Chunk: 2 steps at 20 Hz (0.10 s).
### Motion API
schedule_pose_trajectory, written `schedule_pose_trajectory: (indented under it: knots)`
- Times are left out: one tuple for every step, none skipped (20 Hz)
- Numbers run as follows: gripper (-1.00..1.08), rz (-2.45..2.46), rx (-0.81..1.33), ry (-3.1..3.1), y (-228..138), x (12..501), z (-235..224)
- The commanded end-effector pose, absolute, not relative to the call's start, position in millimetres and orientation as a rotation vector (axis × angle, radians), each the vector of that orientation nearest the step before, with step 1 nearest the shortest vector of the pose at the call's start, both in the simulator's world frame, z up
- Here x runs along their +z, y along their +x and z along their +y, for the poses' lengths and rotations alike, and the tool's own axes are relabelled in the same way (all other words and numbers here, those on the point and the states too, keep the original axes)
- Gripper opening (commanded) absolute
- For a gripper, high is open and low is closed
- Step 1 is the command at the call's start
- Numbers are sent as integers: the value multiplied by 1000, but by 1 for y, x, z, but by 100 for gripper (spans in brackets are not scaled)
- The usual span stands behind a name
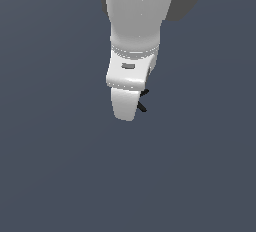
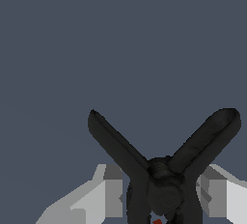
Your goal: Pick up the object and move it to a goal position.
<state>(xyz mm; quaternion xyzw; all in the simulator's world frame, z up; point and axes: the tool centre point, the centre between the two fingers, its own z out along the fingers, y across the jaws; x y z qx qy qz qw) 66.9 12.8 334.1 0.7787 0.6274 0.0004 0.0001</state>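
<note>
Background: a uniform dark blue-grey field is shown in both views; no edge, seam or worktop boundary can be made out, so it cannot be told whether a surface lies beneath the arm.

Arm [image 1: 137, 16]: a white, rounded body is seen entering from the top of the exterior view and narrowing downward. A darker grey rounded part is visible behind it, toward the exterior view's right.

Wrist band [image 1: 134, 52]: a pale ring with a row of small dots is seen around the arm, just above the claw housing.

Claw [image 1: 131, 105]: a white housing with a small grey mark on its face is seen in the exterior view, ending in one rounded white finger; the second finger is hidden behind it. In the wrist view, pale grey fingers [image 2: 108, 194] are seen on either side of the object, pressed against its central body. The claw is closed on the object.

Object [image 2: 161, 170]: a black item with thin branching prongs is held between the fingers. Two prongs are seen spreading outward in a V beyond the fingertips. In the exterior view only short black prong tips are seen, protruding beside the finger on the exterior view's right.

Red spot [image 2: 157, 221]: a small red mark is seen at the object's end nearest the claw housing, partly cut off by the frame edge.
</note>
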Motion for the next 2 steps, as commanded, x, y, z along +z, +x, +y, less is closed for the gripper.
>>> schedule_pose_trajectory:
  knots:
    - [-100,1970,0,2447,67,337,13]
    - [-100,1970,0,2447,67,337,14]
